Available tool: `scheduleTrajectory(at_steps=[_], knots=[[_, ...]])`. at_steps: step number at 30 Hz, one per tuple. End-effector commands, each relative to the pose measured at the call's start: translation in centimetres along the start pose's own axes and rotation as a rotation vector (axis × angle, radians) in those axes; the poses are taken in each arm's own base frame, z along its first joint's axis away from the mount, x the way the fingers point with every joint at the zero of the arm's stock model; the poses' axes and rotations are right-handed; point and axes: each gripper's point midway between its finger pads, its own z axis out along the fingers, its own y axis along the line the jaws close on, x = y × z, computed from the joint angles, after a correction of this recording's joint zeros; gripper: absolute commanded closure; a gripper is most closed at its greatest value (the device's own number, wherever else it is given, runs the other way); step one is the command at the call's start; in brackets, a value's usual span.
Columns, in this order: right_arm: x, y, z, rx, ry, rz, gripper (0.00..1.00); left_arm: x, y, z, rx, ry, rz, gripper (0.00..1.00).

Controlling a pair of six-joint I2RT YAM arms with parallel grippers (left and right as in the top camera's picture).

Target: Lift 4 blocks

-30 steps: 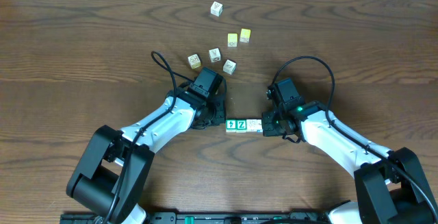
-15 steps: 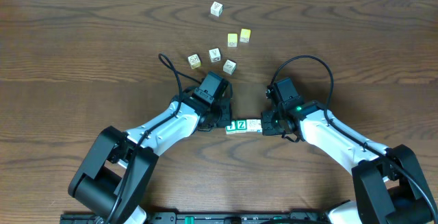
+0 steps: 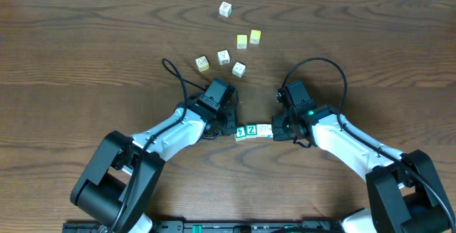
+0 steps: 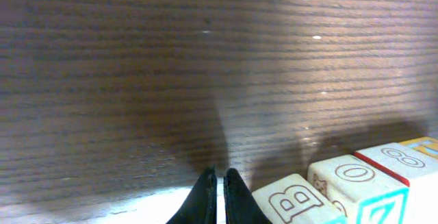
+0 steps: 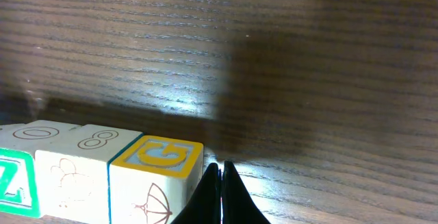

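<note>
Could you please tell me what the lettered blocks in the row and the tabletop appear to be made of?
Blocks: probably painted wood, matte, judging by pale faces, printed letters and softly rounded edges. Table: dark brown wood or wood-look laminate, with visible grain and a slight sheen under the light.

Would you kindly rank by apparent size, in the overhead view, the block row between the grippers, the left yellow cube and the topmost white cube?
1. block row
2. left yellow cube and topmost white cube: alike, unranked
</note>
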Motion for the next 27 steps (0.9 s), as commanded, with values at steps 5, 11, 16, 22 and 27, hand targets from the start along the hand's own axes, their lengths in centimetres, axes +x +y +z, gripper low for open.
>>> scheduleTrajectory(at_steps=[5,11,16,22,27], knots=[[0.0,-0.4,0.2,0.012,0.003,0.008,0.99,1.4,1.5,0.1,-0.056,0.051,-0.020,0.93],[0.0,-0.4,0.2,0.012,0.003,0.008,0.99,3.0,2.7,-0.1,-0.103,0.117,-0.034,0.93],[0.0,-0.4,0.2,0.012,0.003,0.008,0.99,3.5,2.5,-0.2,-0.095,0.138,-0.037,0.93],[0.0,-0.4,0.2,0.012,0.002,0.008,0.99,3.1,1.8,0.0,-0.056,0.127,-0.033,0.93],[0.0,-0.4,0.2,0.012,0.002,0.008,0.99,2.6,0.3,0.1,0.021,0.120,-0.026,0.93]])
